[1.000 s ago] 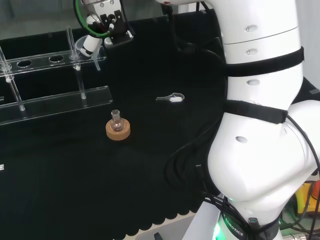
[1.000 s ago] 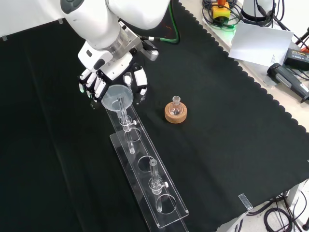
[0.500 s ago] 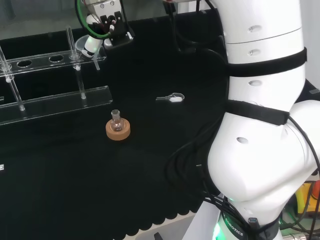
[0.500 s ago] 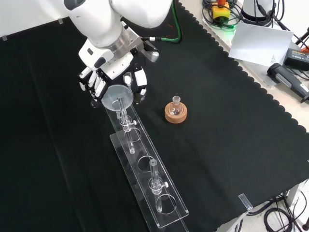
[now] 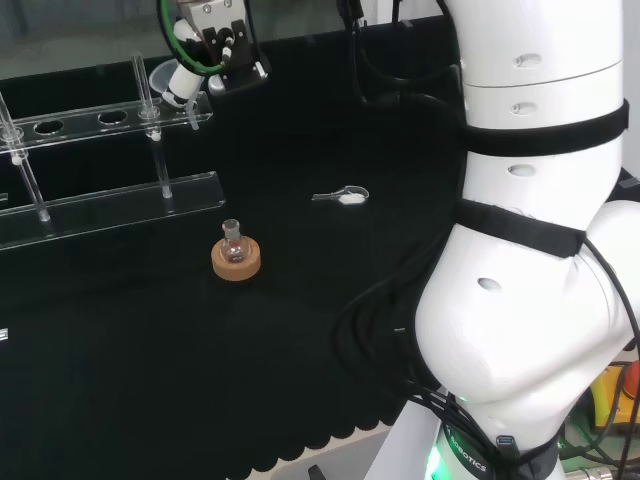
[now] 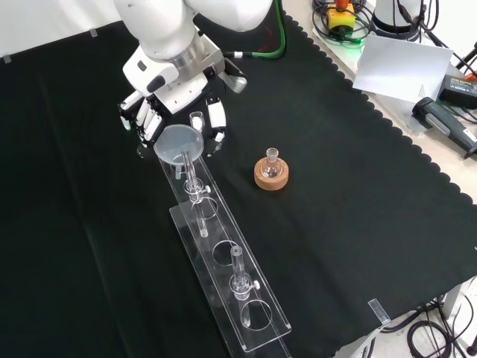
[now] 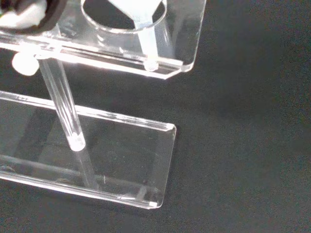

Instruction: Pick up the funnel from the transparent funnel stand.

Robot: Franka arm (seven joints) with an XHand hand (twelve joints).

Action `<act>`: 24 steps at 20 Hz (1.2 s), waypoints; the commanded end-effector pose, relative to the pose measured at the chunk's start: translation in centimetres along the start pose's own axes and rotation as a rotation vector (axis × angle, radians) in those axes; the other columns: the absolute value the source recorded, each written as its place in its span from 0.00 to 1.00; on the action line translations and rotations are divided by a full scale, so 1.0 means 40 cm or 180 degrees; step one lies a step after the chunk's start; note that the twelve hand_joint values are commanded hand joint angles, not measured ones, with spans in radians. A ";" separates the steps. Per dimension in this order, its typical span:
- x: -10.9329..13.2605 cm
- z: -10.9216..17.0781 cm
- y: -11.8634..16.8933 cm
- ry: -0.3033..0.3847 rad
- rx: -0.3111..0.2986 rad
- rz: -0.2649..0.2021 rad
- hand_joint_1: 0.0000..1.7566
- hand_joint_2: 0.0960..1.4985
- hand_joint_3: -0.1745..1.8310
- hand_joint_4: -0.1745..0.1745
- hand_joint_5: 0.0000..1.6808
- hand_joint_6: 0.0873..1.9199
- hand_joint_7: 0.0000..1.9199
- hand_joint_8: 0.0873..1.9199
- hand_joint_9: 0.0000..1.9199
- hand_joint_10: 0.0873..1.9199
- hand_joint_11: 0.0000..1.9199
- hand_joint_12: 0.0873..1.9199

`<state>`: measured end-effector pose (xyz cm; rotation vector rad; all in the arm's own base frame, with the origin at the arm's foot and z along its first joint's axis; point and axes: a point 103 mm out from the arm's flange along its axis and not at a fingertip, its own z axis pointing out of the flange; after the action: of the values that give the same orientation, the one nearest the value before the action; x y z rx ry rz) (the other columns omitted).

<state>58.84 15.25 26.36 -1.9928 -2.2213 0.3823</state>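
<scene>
We are seeing robot hand (image 6: 173, 112) gripping funnel (image 6: 177, 144), fingers curled round bowl, stem tip inside end hole of funnel stand (image 6: 223, 261).

At the far end of the black cloth (image 5: 300, 330), the hand (image 5: 205, 50) is hovering over the right end of the transparent funnel stand (image 5: 110, 205), with the clear funnel (image 5: 170, 82) sitting at its fingers; whether they are closing on it is hard to tell. Nearer the camera, a small flask (image 5: 233, 238) is standing upright on a cork ring (image 5: 236, 261), and a little spoon (image 5: 342, 196) is lying apart to their right.
</scene>
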 end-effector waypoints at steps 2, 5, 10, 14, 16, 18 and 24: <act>-0.020 -0.036 0.003 0.0016 -0.0023 0.0008 0.48 0.29 0.49 0.50 0.45 0.00 0.49 0.27 0.34 0.24 0.00 0.60; -0.042 -0.060 0.003 0.0266 0.0051 0.0035 0.49 0.28 0.50 0.50 0.45 0.00 0.50 0.28 0.35 0.23 0.00 0.61; -0.063 -0.120 -0.009 0.0372 -0.0004 0.0043 0.49 0.27 0.52 0.50 0.45 0.00 0.50 0.28 0.36 0.22 0.00 0.62; -0.070 -0.160 -0.021 0.0308 -0.0067 0.0013 0.49 0.27 0.52 0.50 0.45 0.00 0.51 0.28 0.36 0.22 0.00 0.62; -0.072 -0.174 -0.026 0.0287 -0.0086 -0.0001 0.49 0.27 0.53 0.50 0.45 0.00 0.51 0.28 0.36 0.22 0.00 0.62; -0.077 -0.186 -0.030 0.0267 -0.0087 -0.0012 0.49 0.26 0.53 0.50 0.45 0.00 0.51 0.28 0.37 0.21 0.00 0.62; -0.097 -0.240 -0.054 0.0208 -0.0121 -0.0031 0.49 0.26 0.54 0.51 0.46 0.00 0.52 0.29 0.37 0.21 0.00 0.62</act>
<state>59.99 12.68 34.69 -1.9796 -2.1932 0.2682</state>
